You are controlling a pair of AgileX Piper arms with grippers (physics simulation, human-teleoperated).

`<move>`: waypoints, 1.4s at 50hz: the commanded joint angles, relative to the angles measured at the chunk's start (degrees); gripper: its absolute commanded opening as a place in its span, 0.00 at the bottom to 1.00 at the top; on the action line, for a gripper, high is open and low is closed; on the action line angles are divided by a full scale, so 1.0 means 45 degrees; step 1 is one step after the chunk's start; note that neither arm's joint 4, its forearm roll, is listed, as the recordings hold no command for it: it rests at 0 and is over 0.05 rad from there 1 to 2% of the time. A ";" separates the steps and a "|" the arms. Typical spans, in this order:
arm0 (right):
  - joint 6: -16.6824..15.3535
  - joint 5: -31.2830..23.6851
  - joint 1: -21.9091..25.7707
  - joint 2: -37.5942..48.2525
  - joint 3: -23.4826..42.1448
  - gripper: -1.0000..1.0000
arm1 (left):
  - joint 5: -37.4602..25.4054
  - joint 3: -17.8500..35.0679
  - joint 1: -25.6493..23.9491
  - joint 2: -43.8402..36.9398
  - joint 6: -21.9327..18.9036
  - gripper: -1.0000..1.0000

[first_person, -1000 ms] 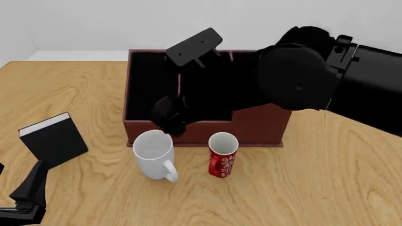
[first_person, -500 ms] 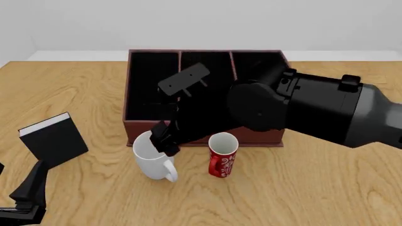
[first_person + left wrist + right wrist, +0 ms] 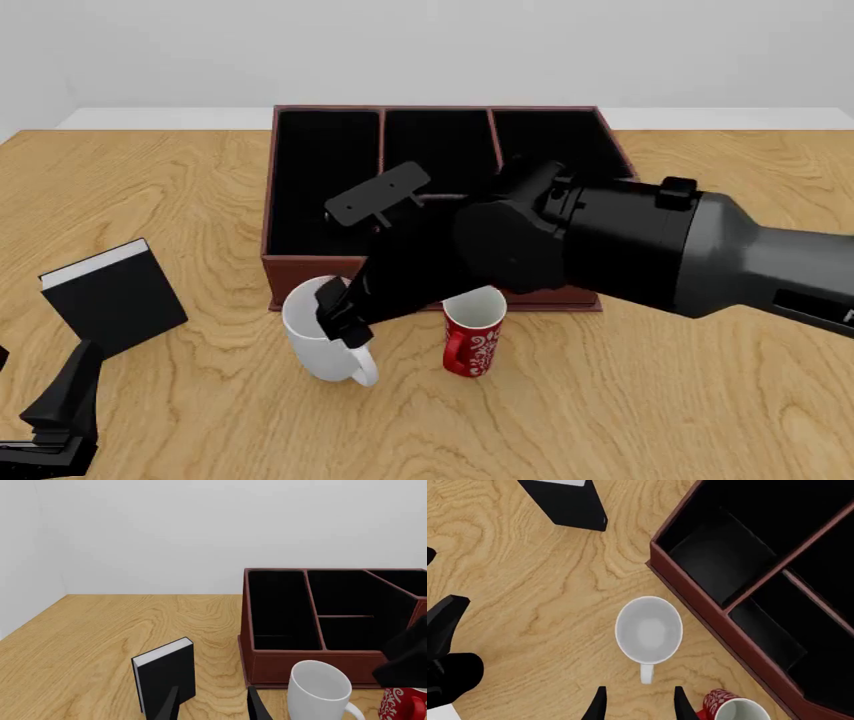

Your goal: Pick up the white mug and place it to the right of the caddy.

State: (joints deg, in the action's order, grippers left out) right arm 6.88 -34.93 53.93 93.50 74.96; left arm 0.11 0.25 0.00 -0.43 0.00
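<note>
The right claw (image 3: 336, 318), fingers spread, hangs over the white mug (image 3: 324, 328) standing before the caddy (image 3: 434, 270); the left claw (image 3: 212, 704) is spread too.

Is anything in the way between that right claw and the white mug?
Nothing visible: the right gripper hangs directly above the white mug, fingers open over its handle. The red mug stands beside it, apart.

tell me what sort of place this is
Most likely a simulated tabletop test scene rather than a real room: a bare wooden table against blank white walls, with only a few props, namely a caddy, a white mug, a red mug and a black book.
</note>
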 commanded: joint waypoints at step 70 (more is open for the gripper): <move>0.1101 0.1339 0.0150 0.1817 -0.0922 1.00 | 0.0000 0.0000 0.0000 0.0000 0.0000 1.00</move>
State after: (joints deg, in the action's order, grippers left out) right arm 11.13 -29.69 54.44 100.70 71.48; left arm 0.11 0.25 0.00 -0.43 0.00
